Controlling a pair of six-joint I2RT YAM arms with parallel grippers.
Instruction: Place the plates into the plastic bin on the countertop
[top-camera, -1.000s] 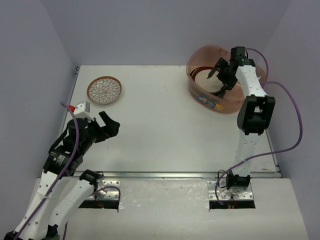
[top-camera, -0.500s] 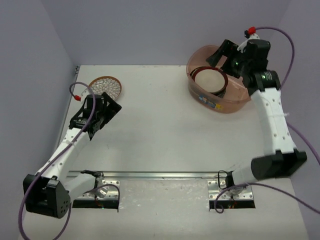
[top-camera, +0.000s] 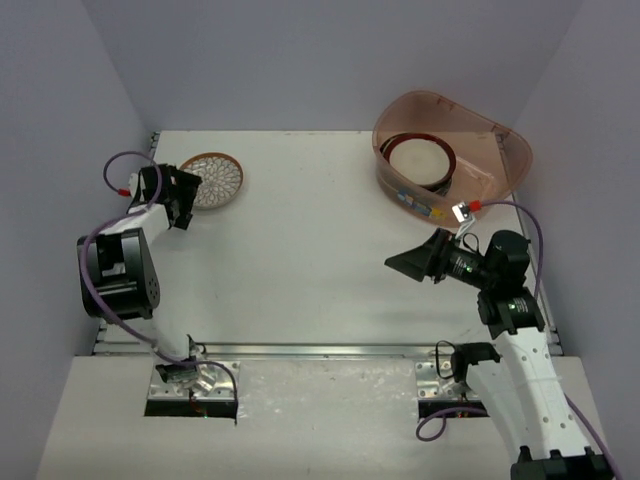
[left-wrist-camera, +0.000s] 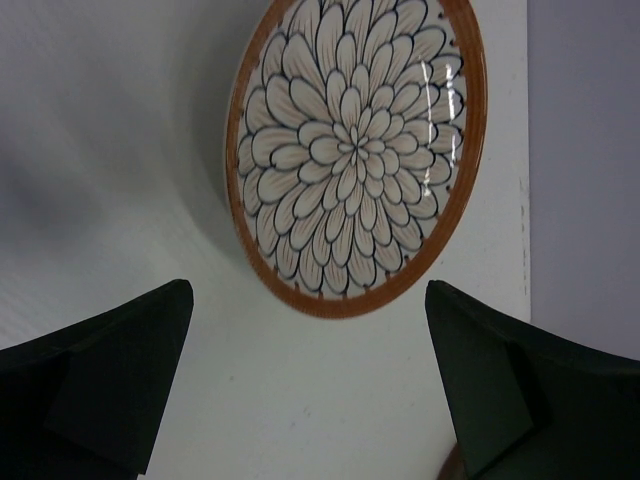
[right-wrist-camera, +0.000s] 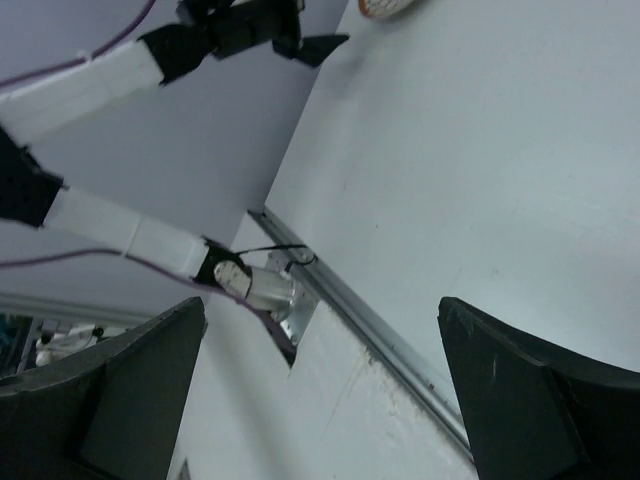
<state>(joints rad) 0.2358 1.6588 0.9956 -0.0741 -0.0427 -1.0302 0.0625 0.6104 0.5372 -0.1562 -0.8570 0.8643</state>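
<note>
A brown-white floral plate lies flat at the far left of the white countertop; it fills the top of the left wrist view. My left gripper is open and empty, just beside the plate's near-left rim. The translucent pinkish plastic bin stands at the far right and holds a dark-red rimmed cream plate; other plates under it cannot be made out. My right gripper is open and empty, high over the middle right of the countertop, pointing left, well clear of the bin.
A metal rail runs along the countertop's near edge. Grey walls close in the left, back and right sides. The left arm's link stands by the left edge.
My left gripper has reached forward to the floral plate's rim. My right arm has pulled back out of the bin to the near right, leaving the red-rimmed plate in the bin.
</note>
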